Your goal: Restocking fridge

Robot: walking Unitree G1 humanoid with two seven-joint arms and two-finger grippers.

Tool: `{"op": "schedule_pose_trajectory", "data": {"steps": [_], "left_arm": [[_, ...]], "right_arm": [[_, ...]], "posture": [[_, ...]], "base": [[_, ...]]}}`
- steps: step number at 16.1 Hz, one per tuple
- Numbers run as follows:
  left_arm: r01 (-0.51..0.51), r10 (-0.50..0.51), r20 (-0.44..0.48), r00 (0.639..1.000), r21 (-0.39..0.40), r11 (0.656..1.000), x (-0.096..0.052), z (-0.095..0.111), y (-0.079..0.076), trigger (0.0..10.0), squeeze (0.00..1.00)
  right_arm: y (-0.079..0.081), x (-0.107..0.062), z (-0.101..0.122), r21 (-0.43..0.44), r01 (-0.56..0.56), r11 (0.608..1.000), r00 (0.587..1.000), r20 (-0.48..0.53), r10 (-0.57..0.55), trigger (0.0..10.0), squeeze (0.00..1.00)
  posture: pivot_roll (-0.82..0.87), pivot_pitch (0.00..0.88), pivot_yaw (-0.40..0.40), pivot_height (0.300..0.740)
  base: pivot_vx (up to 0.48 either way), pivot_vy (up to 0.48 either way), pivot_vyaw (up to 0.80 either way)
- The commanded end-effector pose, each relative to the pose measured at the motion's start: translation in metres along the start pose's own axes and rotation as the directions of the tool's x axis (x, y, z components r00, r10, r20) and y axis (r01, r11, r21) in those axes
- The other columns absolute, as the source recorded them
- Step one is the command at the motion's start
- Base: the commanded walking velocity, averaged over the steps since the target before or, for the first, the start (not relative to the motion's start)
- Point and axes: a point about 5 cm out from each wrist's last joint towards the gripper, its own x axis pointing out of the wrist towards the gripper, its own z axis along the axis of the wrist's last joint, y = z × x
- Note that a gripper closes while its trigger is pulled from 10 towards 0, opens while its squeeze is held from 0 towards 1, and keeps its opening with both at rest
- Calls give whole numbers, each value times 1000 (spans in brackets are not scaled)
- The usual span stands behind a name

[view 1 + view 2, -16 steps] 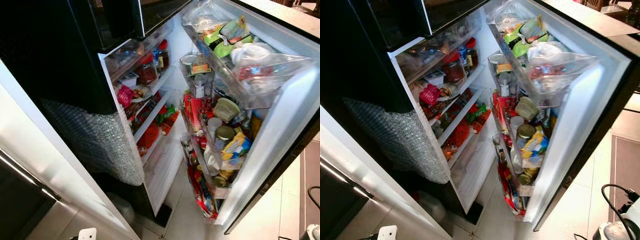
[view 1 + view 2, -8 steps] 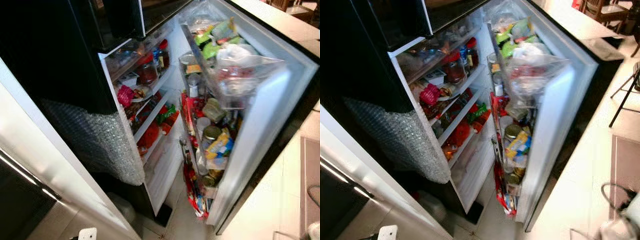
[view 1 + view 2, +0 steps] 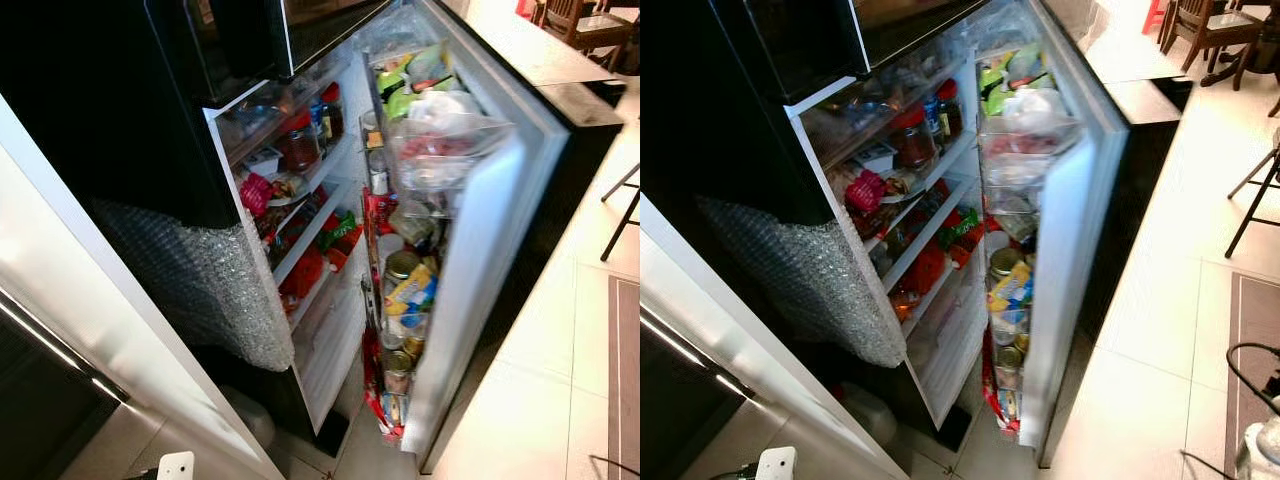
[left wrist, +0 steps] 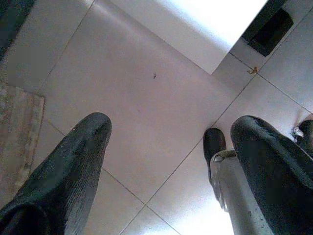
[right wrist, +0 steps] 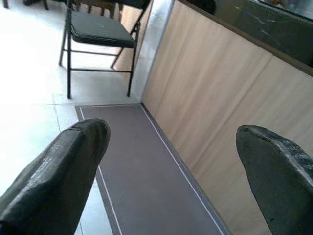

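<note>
The black fridge stands open in front of me, its door [image 3: 490, 260] swung partway toward the body. Its inner shelves [image 3: 300, 190] hold jars, red packets and green packs. The door bins [image 3: 410, 290] are crammed with cans, bottles and plastic bags. Bubble wrap [image 3: 210, 290] hangs on the fridge's side below the upper door. My left gripper [image 4: 171, 127] is open over the tiled floor with nothing between its fingers. Nothing is held in my right gripper [image 5: 171, 134] either, which is open and points at a floor mat.
A grey mat [image 3: 1250, 330] and a black cable [image 3: 1250, 370] lie on the tiles to the right. A folding chair [image 5: 98, 29] stands beside a wooden panel [image 5: 220, 112]. A light cabinet front [image 3: 60, 330] borders the fridge on the left.
The fridge door has swung steadily inward toward the fridge body, narrowing the opening. More of the floor and chairs to the right has come into view.
</note>
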Motion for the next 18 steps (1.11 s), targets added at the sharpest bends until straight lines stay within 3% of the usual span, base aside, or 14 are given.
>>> {"op": "schedule_pose_trajectory", "data": {"steps": [1,3,5,7,10,12,13,14,17,18], "left_arm": [[-4,5,-7,1000,19,1000,0,-1,4,10000,0],[-6,6,-7,1000,20,1000,0,-1,4,10000,0],[-10,11,-8,1000,15,1000,0,-1,3,10000,0],[-10,11,-9,1000,9,1000,0,-1,3,10000,0],[-8,8,-13,1000,7,1000,0,-2,2,10000,0],[-6,6,-14,1000,7,1000,0,-2,1,10000,0],[-4,4,-14,1000,6,1000,0,-2,1,10000,0],[-2,3,-14,1000,9,1000,0,-1,1,10000,0],[0,0,-13,1000,15,1000,0,-1,1,10000,0],[2,-1,-13,1000,19,1000,0,-1,2,10000,0]], "right_arm": [[3,10,20,40,-49,998,998,43,47,10000,0],[25,10,32,48,-281,958,959,58,278,10000,0],[55,-1,45,-67,-566,822,815,104,569,10000,0],[71,-11,51,-86,-689,720,712,109,694,10000,0],[86,-23,65,-146,-791,594,577,146,804,10000,0],[92,-29,71,-115,-829,547,526,169,833,10000,0],[99,-37,75,-89,-867,491,469,193,862,10000,0],[105,-50,80,-134,-912,388,359,199,912,10000,0],[107,-59,83,-132,-945,298,265,219,939,10000,0],[108,-59,82,-139,-945,295,263,209,942,10000,0]], "posture": [[-164,0,100,740],[-172,0,99,740],[-168,0,92,740],[-167,0,86,740],[-167,0,77,740],[-163,0,75,740],[-163,0,75,740],[-163,0,78,740],[-164,0,83,740],[-164,0,83,740]], "base": [[0,0,0],[0,0,0],[0,0,0],[0,0,0],[0,0,0],[0,0,0],[0,0,0],[0,0,0],[0,0,0],[0,0,0]]}}
